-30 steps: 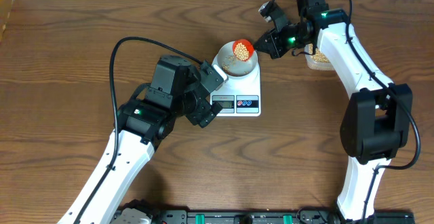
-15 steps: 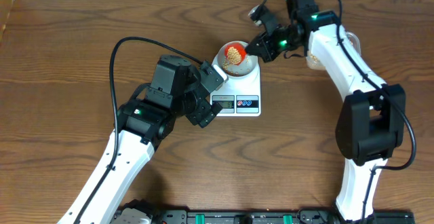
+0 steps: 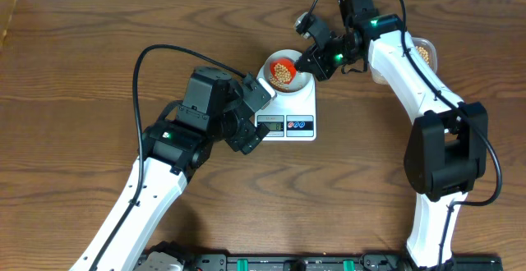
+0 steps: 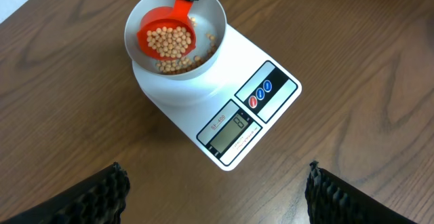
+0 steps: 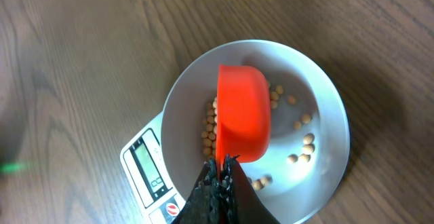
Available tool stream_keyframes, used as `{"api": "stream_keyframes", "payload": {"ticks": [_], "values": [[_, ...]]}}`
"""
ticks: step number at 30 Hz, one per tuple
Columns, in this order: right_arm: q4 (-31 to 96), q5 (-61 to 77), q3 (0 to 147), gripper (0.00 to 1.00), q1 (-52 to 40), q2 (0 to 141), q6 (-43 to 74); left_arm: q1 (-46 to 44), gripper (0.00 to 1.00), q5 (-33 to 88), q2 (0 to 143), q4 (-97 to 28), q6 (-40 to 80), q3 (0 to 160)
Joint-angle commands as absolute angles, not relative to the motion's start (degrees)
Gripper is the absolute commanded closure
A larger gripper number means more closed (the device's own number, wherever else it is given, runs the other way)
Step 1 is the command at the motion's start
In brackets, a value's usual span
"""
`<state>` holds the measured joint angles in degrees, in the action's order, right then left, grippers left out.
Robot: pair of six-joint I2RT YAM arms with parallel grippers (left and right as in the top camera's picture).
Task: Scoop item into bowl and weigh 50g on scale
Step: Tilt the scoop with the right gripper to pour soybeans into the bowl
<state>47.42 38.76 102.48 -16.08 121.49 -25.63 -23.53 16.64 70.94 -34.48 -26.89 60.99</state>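
The white bowl stands on the white scale, with several tan beans on its bottom. My right gripper is shut on the handle of an orange-red scoop. The scoop is full of beans and sits low inside the bowl. In the right wrist view the scoop shows its underside above the bowl and loose beans. My left gripper is open just left of the scale's display, holding nothing.
A clear plastic tub with more beans stands at the back right, partly behind my right arm. The scale's three round buttons face the front edge. Brown wooden table lies all around.
My right gripper has carried the full scoop leftward and down, from the bowl's right rim to inside the bowl. The left arm has not moved.
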Motion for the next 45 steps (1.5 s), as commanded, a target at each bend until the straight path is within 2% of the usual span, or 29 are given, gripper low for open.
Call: {"api": "stream_keyframes", "payload": {"ticks": [1, 10, 18, 45], "values": [[47.64, 38.92, 102.19, 0.99, -16.23, 121.84, -30.20, -23.44, 0.14, 17.34, 70.72, -34.50, -27.40, 61.08], [48.47, 38.68, 102.19, 0.99, -16.36, 121.38, -37.65, -23.44, 0.14, 17.34, 70.72, -34.50, -27.40, 61.08], [48.36, 31.88, 102.21, 0.99, -16.67, 120.57, -39.90, -23.44, 0.14, 17.34, 70.72, -34.50, -27.40, 61.08], [47.64, 30.11, 102.21, 0.99, -18.04, 115.00, -39.97, -23.44, 0.14, 17.34, 70.72, -34.50, -27.40, 61.08]]}}
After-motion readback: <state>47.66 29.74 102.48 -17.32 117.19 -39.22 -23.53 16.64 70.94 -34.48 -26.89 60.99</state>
